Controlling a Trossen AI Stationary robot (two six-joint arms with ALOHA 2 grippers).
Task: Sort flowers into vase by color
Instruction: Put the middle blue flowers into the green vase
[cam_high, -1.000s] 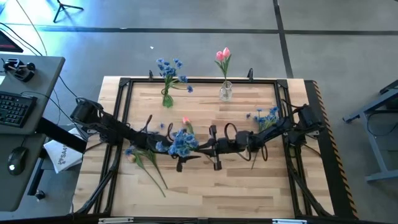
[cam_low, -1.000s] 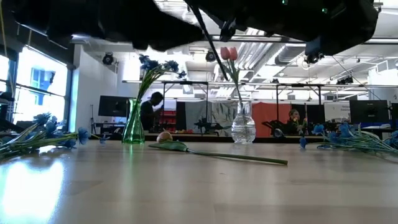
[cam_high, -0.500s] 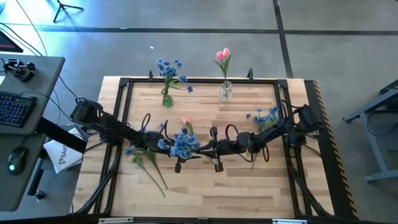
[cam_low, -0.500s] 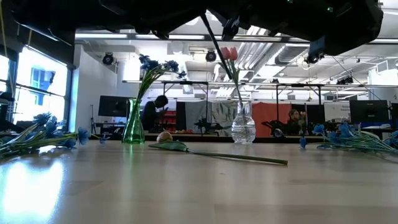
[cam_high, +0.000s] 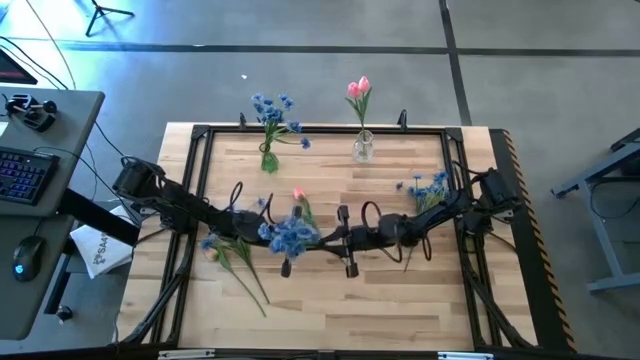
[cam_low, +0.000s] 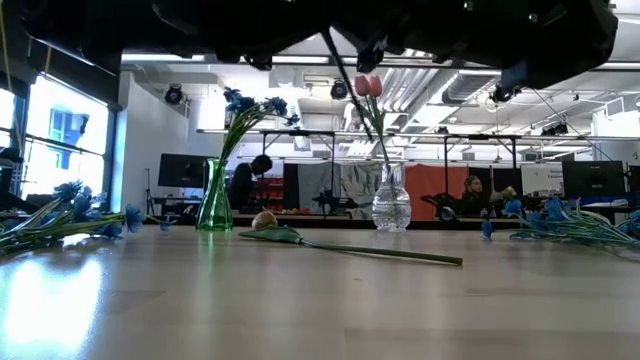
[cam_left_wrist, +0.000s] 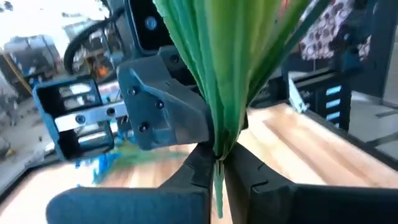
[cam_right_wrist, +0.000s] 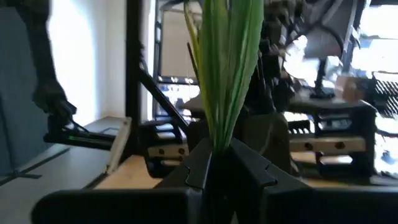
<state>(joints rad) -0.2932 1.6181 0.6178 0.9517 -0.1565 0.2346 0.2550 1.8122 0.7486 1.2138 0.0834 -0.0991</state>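
A bunch of blue flowers (cam_high: 290, 235) hangs in the air over the table's middle, between my two arms. My left gripper (cam_left_wrist: 217, 163) comes from the left and is shut on its green stem. My right gripper (cam_right_wrist: 216, 152) comes from the right and is closed on the same stem. At the far edge a green vase (cam_high: 268, 157) holds blue flowers and a clear vase (cam_high: 362, 150) holds pink ones. A pink flower (cam_low: 270, 222) lies flat on the table. My left gripper pinches the bunch's green stem and leaves (cam_left_wrist: 217, 146) between its two fingers, reaching in from the table's left, fingers across the stem. A short stub of stem pokes out past the fingers. The bunch is lifted clear of the table. My right gripper has the same bundle of stem and leaves (cam_right_wrist: 217, 138) between its two fingers, coming from the table's right, opposite the left gripper. The leaves fan out beyond the fingers.
Loose blue flowers lie at the table's right (cam_high: 425, 188) and left (cam_high: 228, 252), the left ones with long stems running toward the near edge. A black frame (cam_high: 200, 135) rims the table. People and screens show in the room beyond.
My left gripper has shut on the stem of the blue bunch that my right gripper holds up. The bunch is still in about the same place and stays clear of the table.
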